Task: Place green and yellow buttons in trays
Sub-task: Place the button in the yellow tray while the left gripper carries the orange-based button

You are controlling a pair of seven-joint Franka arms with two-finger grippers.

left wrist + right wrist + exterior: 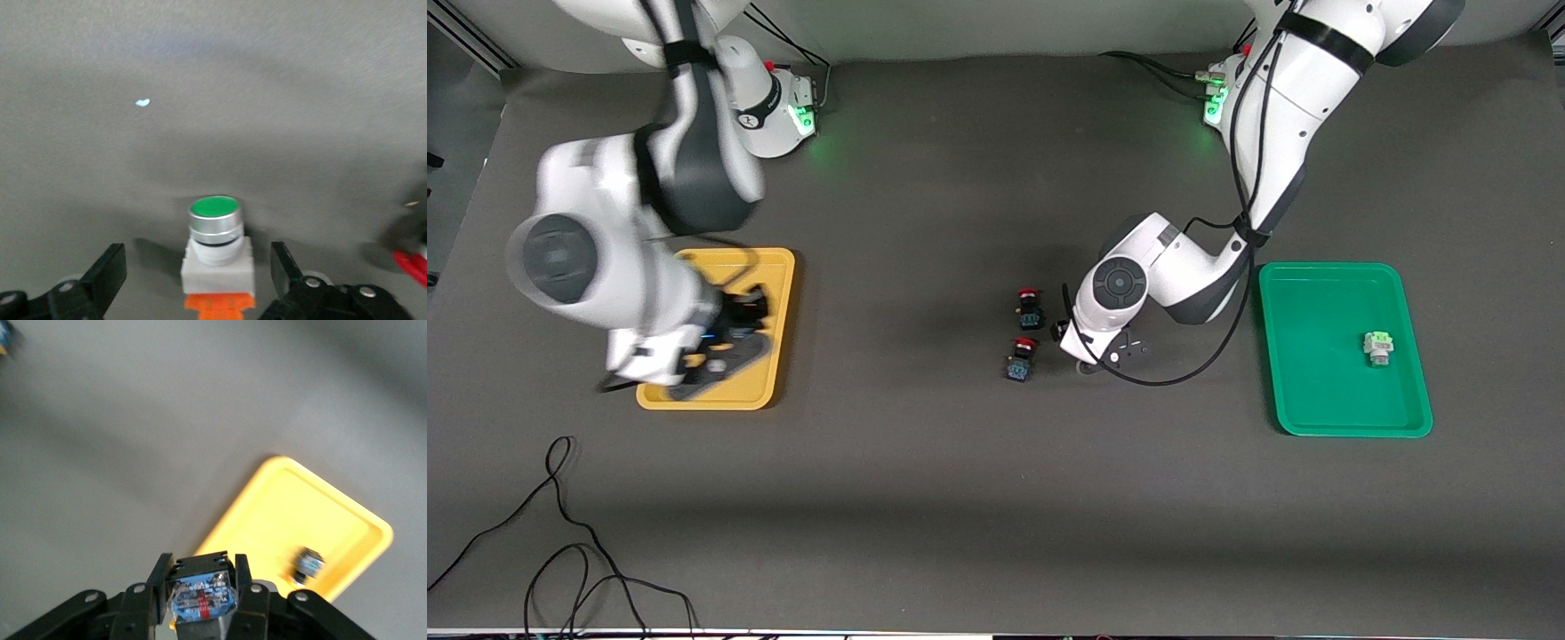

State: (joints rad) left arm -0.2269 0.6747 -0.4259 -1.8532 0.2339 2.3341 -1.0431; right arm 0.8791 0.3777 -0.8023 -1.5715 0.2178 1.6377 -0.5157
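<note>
The right hand [200, 587], pinching a button with a black body [200, 599], is over the yellow tray [778, 267]. The left hand [198, 270] is spread around a green-capped button [215, 233] on the table [925, 498], near the red-capped buttons [1024, 347]. Another green button [1379, 348] lies in the green tray [1316, 422].

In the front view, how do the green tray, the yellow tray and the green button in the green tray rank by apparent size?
1. green tray, fully visible.
2. yellow tray; the right arm covers part of it, so its rank against the green one is unsure.
3. green button, by far the smallest.
</note>
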